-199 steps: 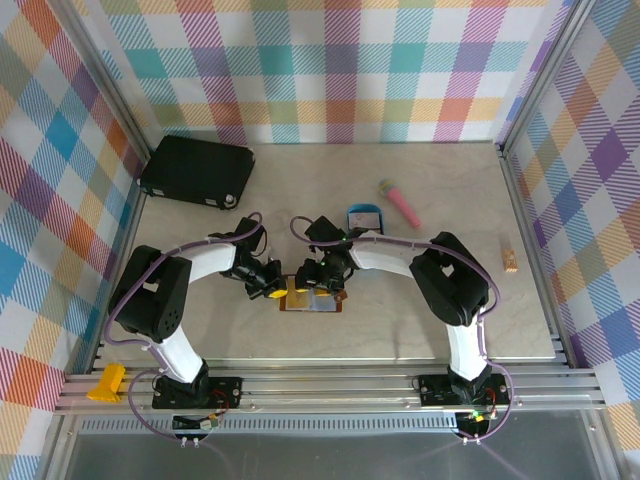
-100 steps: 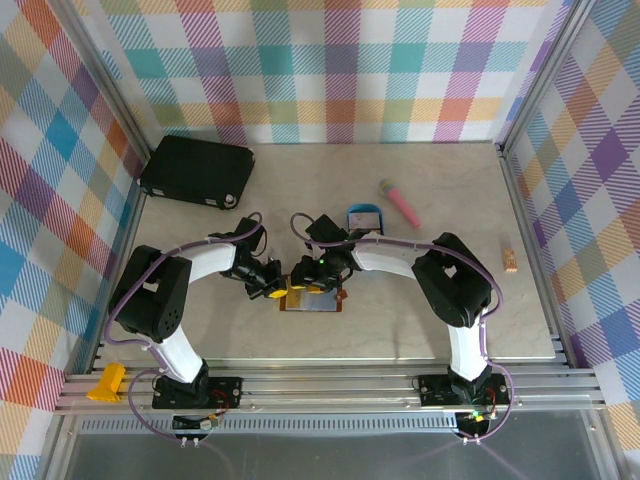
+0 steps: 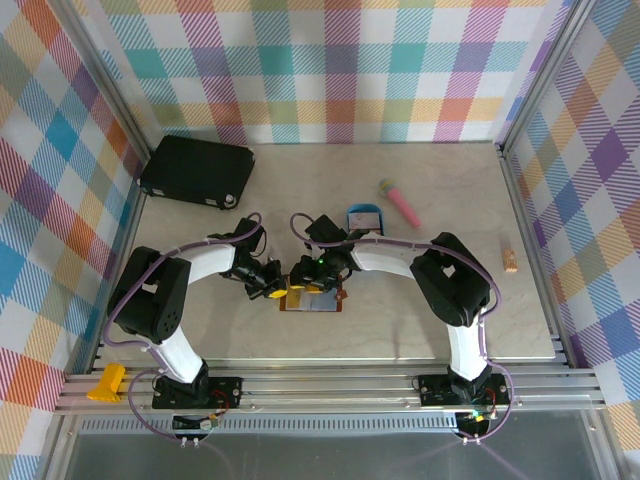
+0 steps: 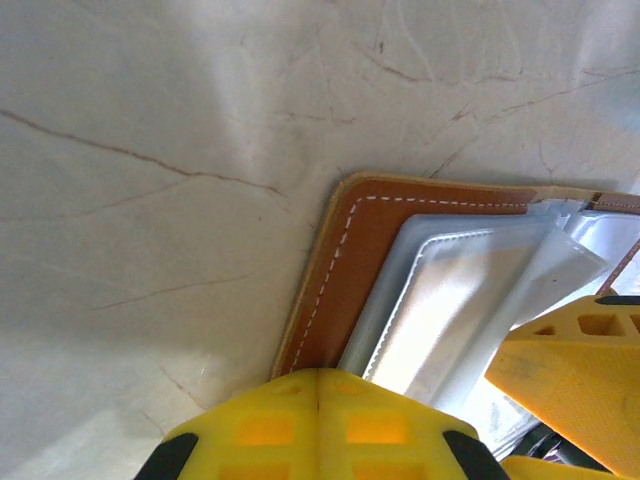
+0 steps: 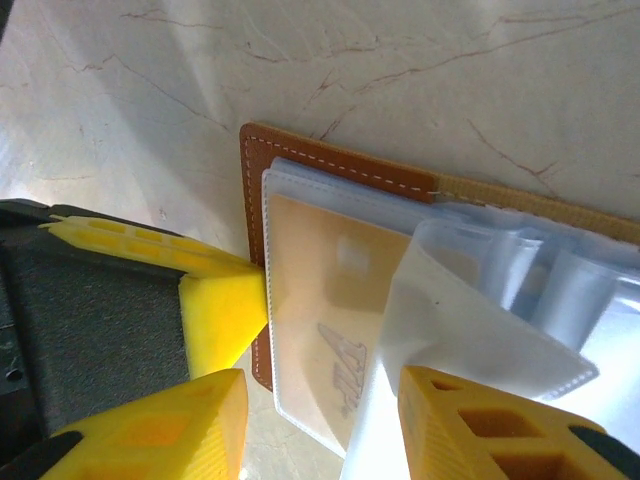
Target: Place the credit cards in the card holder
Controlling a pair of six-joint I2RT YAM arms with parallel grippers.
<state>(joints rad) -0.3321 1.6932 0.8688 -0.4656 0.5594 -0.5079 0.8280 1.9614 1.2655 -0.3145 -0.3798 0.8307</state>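
Observation:
The card holder (image 3: pixel 318 299) lies open on the table, brown leather (image 4: pixel 345 262) outside with clear pale sleeves (image 5: pixel 480 300) inside. A beige credit card (image 5: pixel 330 320) sits inside the leftmost sleeve. My left gripper (image 3: pixel 272 289) (image 4: pixel 318 376) is shut, and its yellow fingertips (image 5: pixel 222 312) press on the holder's left brown edge. My right gripper (image 3: pixel 305 274) (image 5: pixel 320 400) is open over the holder. Its jaws straddle the sleeved card, and the right finger (image 5: pixel 480 425) rests against a lifted sleeve flap. That finger (image 4: pixel 585 355) also shows beside the sleeves in the left wrist view.
A large black case (image 3: pixel 197 170) lies at the back left. A blue tray (image 3: pixel 362 215) and a pink stick (image 3: pixel 400 203) sit behind the holder. A small tan block (image 3: pixel 510 260) lies near the right wall. Bare marble stretches in front of the holder.
My right gripper has shifted slightly left over the holder and its jaws have narrowed a little. The left gripper has stayed pressed on the holder's edge.

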